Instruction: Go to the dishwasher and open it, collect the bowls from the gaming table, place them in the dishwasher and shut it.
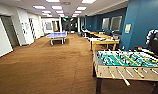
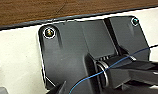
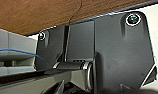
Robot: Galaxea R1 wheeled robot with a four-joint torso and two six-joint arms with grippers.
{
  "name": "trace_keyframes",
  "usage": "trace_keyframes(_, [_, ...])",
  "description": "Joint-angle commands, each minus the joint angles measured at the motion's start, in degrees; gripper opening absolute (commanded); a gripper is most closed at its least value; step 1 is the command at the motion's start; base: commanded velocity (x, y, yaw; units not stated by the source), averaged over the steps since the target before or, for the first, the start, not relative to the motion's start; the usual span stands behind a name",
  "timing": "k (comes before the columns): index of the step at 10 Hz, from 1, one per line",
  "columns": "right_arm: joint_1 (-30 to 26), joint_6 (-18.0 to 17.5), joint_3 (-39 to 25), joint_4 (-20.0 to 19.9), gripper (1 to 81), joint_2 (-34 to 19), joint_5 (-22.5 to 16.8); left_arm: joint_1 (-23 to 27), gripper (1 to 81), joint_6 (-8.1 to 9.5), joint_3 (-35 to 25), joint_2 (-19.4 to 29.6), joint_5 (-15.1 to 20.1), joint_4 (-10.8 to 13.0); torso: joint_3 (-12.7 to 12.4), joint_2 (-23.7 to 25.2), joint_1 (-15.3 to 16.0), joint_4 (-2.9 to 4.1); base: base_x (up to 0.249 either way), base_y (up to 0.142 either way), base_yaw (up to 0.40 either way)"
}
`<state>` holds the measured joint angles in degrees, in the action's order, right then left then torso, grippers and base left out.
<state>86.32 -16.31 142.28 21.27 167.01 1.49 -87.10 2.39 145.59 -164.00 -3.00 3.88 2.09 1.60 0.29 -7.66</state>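
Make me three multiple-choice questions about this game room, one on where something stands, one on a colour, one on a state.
1. Where is the football table in the head view?
A. near, on the right
B. far down the hall on the left
C. against the white wall

2. What colour is the ping-pong table top?
A. red
B. blue
C. white

3. What state are the ceiling lights in?
A. off
B. on
C. covered

Answers: 1 A, its green field and rods stand closest on the right. 2 B, its top is blue, far down the brown carpet. 3 B, the panels glow bright white.
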Motion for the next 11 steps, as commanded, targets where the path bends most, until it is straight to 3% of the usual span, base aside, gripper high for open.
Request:
trace_keyframes(1, [-3.2,0.2,-0.7,0.8,81.1,-0.3,-2.3,2.7,81.1,-0.02,-0.1,0.7,2.8,-0.2,0.0,0.0,0.0,0.0,0.103,0.0,0.0])
trace_keyframes(11, [-2.8,0.2,-0.7,1.2,81.1,-0.1,-2.3,2.6,81.1,-0.1,0.0,0.2,2.8,-0.1,0.0,0.0,0.0,0.0,0.106,0.0,0.0])
